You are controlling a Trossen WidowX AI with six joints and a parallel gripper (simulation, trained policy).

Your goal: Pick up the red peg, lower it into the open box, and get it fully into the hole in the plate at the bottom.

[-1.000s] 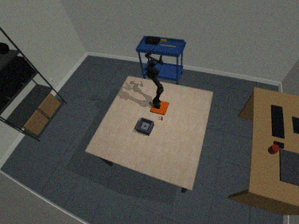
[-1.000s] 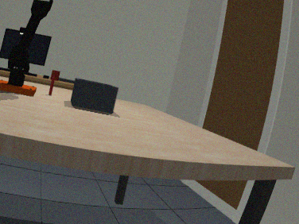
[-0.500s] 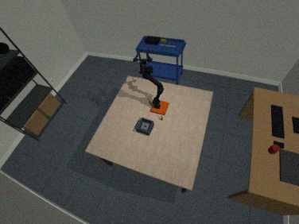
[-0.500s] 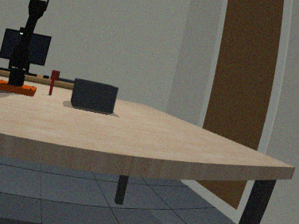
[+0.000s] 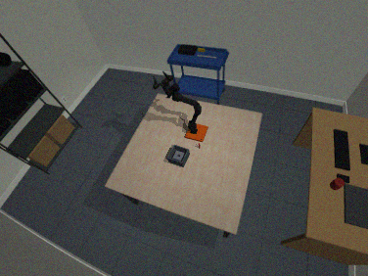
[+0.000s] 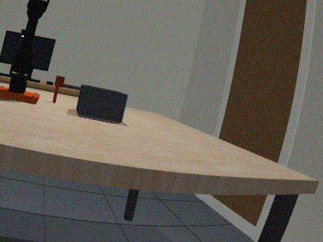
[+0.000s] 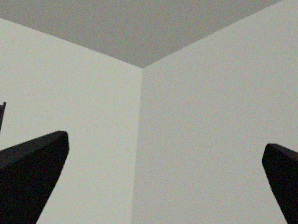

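The red peg (image 5: pixel 199 146) (image 6: pixel 60 81) stands upright on the table, wider at its top, between the orange base and the box. The dark grey open box (image 5: pixel 174 161) (image 6: pixel 102 105) stands on the table with a lighter plate (image 5: pixel 175 154) at its bottom; a small dark mark shows in the plate, too small to make out. My gripper (image 5: pixel 160 76) (image 7: pixel 167 147) is open and empty, raised high beyond the back of the table, far from peg and box. In the wrist view only walls and ceiling show between the fingers. The arm is partly cut off at the top of the exterior view.
The arm rises from an orange base plate (image 5: pixel 200 134) (image 6: pixel 31 98) on the wooden table (image 5: pixel 215 181) (image 6: pixel 172 150). A blue cart (image 5: pixel 215 61) stands behind the table. A desk (image 5: pixel 323 206) with a red mug (image 5: pixel 337 184) is at the right, and a shelf rack with boxes at the left.
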